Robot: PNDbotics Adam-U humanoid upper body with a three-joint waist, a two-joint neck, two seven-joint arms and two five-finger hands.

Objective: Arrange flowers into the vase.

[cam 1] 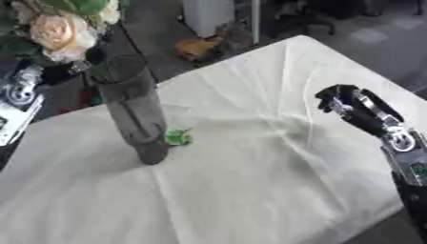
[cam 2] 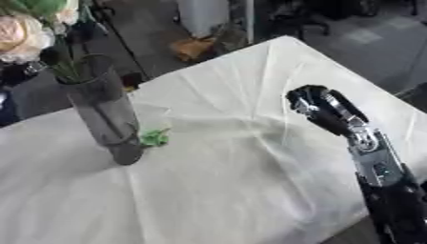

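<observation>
Dark glass vase (cam 1: 133,107) upright on white cloth (cam 1: 250,181), left of centre; peach flowers (cam 1: 58,31) in its mouth; green scrap (cam 1: 177,137) at base. Right hand (cam 2: 321,112) hovers empty, fingers curled; left hand's (cam 1: 18,93) fingers indiscernible

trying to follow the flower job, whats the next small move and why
Probably lower the left hand a bit further, so the flower sinks deeper into the vase. The bloom sits above the rim with stems already inside, and only a green leaf lies on the table. The right hand hangs curled and empty.
</observation>
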